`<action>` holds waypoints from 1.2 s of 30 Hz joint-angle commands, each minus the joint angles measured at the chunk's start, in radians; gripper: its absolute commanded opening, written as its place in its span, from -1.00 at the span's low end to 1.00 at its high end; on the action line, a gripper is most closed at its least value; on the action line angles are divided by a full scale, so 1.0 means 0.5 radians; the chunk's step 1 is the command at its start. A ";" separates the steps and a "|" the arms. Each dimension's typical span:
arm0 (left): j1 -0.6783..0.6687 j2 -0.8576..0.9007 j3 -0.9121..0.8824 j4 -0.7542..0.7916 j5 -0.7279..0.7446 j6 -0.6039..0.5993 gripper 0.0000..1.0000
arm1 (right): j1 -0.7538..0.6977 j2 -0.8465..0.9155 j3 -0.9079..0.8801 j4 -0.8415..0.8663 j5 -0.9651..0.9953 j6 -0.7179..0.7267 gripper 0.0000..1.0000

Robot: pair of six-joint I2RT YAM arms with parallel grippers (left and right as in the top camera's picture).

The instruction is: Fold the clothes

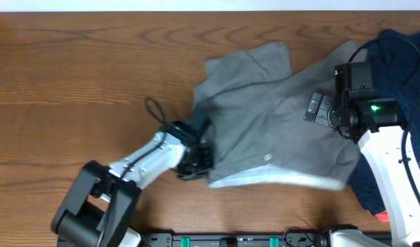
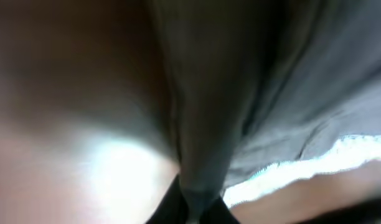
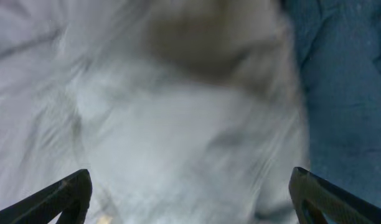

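Grey shorts (image 1: pixel 265 116) lie spread on the table (image 1: pixel 73 82), right of its middle. Left pincer (image 1: pixel 200 154) is clenched on their left side; right pincer (image 3: pixel 190 186) hangs released above them. Navy garment (image 1: pixel 402 62) sits by the right edge.

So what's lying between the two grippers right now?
Only the shorts, lying rumpled on the table: the left gripper is at their left edge, the right gripper over their right part. The overhead view shows it.

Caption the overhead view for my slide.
Left pincer grips grey shorts at their edge on a wooden table; right pincer open above them, navy garment beside.
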 commanded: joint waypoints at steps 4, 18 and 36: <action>0.705 -0.141 0.441 -0.565 -0.434 0.636 -0.88 | -0.021 -0.020 0.006 -0.006 0.031 -0.040 0.99; 1.437 -0.138 1.142 -0.040 -0.463 0.818 -0.24 | -0.017 -0.014 0.004 -0.097 -0.175 -0.039 0.98; 1.075 -0.139 0.798 -1.243 -0.076 0.512 0.84 | -0.014 0.285 -0.014 -0.096 -0.378 0.013 0.98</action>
